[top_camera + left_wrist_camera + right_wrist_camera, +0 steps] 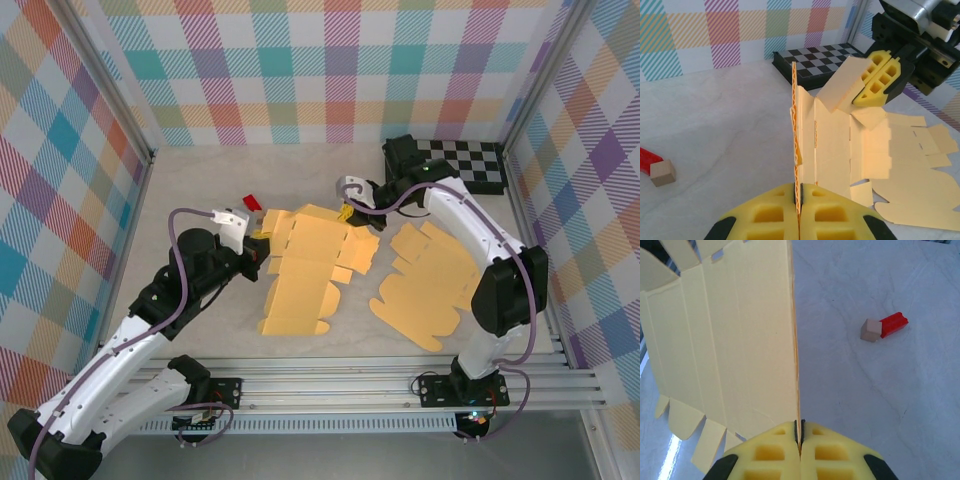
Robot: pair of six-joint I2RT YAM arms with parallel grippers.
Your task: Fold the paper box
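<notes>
The paper box [305, 265] is a flat yellow-tan cardboard cutout held up over mid-table by both grippers. My left gripper [262, 240] is at its left edge. In the left wrist view the left gripper [799, 192] is shut on a flap of the box [832, 145] that stands upright, edge-on. My right gripper [350, 213] is at the box's far right corner. In the right wrist view the right gripper [799, 432] is shut on the box's edge, and the panel [740, 340] stretches away to the left. The right gripper's fingers [880, 80] pinch a raised flap in the left wrist view.
A second flat cardboard cutout [425, 285] lies to the right of the box. A red block [251, 203] with a small wooden cube [870, 331] sits on the table behind the left gripper. A checkerboard [470, 160] lies at the back right. Plaid walls enclose the table.
</notes>
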